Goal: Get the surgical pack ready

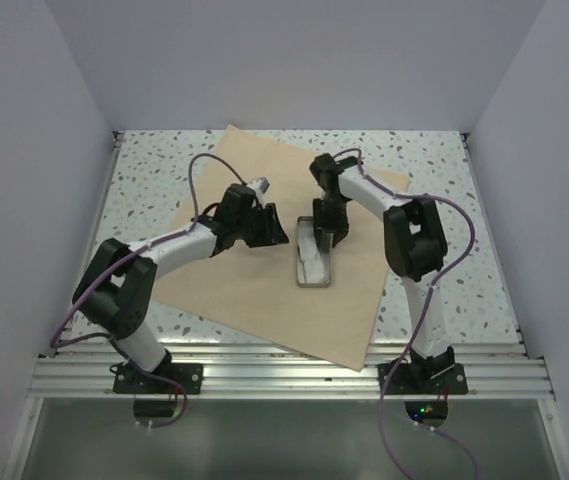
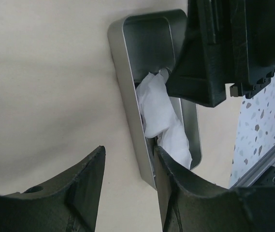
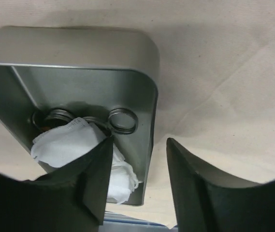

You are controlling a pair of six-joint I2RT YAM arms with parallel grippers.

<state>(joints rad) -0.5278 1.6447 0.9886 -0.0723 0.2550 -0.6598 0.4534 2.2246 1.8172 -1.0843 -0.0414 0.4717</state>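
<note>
The surgical pack is a wide tan cloth sheet (image 1: 254,290) spread flat on the table. A small silver tray (image 1: 313,268) sits on its middle, holding white gauze (image 2: 162,116) and steel ring handles (image 3: 123,121). My left gripper (image 1: 276,232) is open at the tray's left side. In the left wrist view (image 2: 130,150) its jaws straddle the tray's long wall (image 2: 135,121) near one corner. My right gripper (image 1: 325,238) is open over the tray's far end. In the right wrist view (image 3: 139,140) one finger is over the gauze (image 3: 65,145) and the other is outside the tray wall (image 3: 149,121), over cloth.
The speckled table (image 1: 444,200) shows around the cloth, with white walls on three sides. A metal rail (image 1: 284,375) runs along the near edge, and the cloth's near corner (image 1: 349,355) reaches it.
</note>
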